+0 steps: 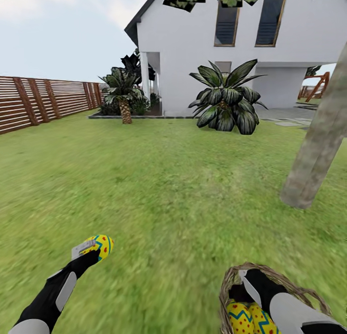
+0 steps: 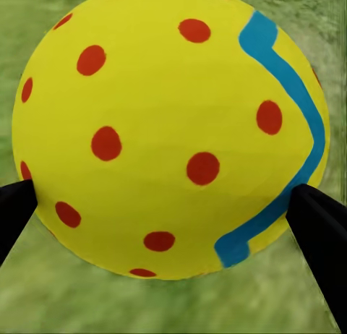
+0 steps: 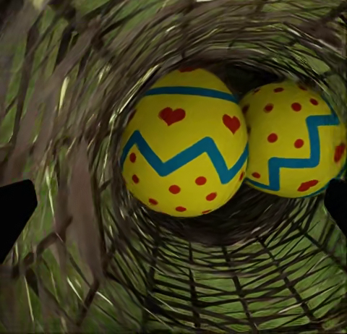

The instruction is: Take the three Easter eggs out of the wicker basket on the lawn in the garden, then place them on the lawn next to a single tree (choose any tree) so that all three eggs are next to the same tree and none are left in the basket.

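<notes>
My left gripper point(image 1: 91, 251) is shut on one yellow Easter egg point(image 1: 102, 244), held just above the lawn point(image 1: 168, 189) at the lower left. Up close in the left wrist view, that egg point(image 2: 170, 131) sits between the two black fingertips point(image 2: 318, 225), which press on its sides. The wicker basket point(image 1: 289, 282) stands at the lower right with two Easter eggs point(image 1: 241, 318) inside. My right gripper point(image 1: 246, 285) reaches into it, open. The right wrist view looks into the basket point(image 3: 217, 290), where the zigzag egg point(image 3: 184, 153) and a dotted egg point(image 3: 293, 142) lie side by side beyond the fingertips point(image 3: 14, 211).
A leaning grey-brown tree trunk point(image 1: 315, 146) rises from the grass at the right, a little beyond the basket. A white house point(image 1: 250, 45), palm-like plants point(image 1: 226, 100) and a slatted fence point(image 1: 43, 100) line the far edge. Open grass lies between.
</notes>
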Robot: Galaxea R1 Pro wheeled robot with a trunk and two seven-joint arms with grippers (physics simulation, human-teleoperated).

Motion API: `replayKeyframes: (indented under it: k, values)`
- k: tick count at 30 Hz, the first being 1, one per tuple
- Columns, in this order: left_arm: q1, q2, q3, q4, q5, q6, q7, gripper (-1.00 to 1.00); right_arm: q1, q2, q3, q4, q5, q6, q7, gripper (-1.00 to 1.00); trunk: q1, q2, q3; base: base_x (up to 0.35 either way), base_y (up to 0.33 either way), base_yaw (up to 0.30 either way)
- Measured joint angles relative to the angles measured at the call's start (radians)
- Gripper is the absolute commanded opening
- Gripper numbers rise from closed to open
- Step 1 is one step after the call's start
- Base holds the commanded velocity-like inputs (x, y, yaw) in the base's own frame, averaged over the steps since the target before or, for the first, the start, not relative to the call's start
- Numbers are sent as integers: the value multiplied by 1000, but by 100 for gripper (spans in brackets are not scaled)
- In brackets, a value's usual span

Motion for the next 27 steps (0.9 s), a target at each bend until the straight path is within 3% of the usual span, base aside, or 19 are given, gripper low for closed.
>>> replayKeyframes:
  k: [4,12,20,23,27]
  values:
    - [0,0,1,0,0,0,0,-100,0,-1,0,0,0,0,0,100,0,0,0,175,-14,-253]
    - [0,0,-1,-1,0,3,0,-100,0,0,0,-1,0,-1,0,100,1,0,0,-265,97,-46]
    - [1,-5,-1,-1,-2,1,1,-100,0,-1,0,-2,-1,0,0,100,0,0,2,183,243,-232]
    - [0,-20,-1,0,-39,1,0,-100,0,0,0,-1,-1,0,0,100,0,0,2,148,-193,-19]
    - [0,-41,1,0,-98,1,1,-100,0,-1,-1,-2,-1,1,0,100,1,0,2,-208,75,-162]
